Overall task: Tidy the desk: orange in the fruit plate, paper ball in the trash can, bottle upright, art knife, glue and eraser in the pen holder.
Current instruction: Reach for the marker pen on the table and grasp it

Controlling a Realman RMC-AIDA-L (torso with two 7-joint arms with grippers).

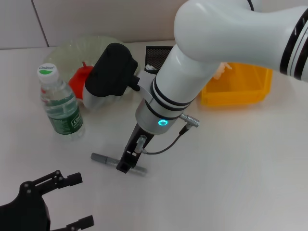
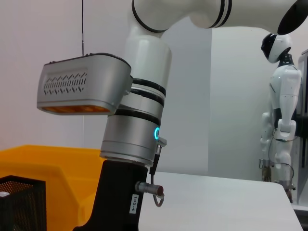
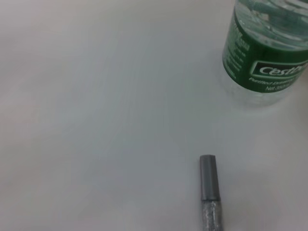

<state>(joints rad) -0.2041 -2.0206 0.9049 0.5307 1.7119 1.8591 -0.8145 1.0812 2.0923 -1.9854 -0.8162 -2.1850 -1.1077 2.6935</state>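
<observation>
Inspector: A bowl and a red object are right beside the bottle [image 1: 61, 103], which is standing upright. Where is the glue [image 1: 103, 158] lying?

Assessor: It is lying flat on the desk, near the bottle on the side toward the robot. The right gripper [image 1: 126, 164] is holding still just over its middle. Whether its fingers are spread or pinching cannot be told.

Inspector: How is the stick likely to handle?

Assessor: Judged light, stiff and smooth, so it is prone to rolling or slipping. A grasp across the mid-barrel looks best.

Inspector: And the other arm?

Assessor: The left gripper [image 1: 77, 199] is idling with fingers spread, farther from the bottle than the glue.
</observation>
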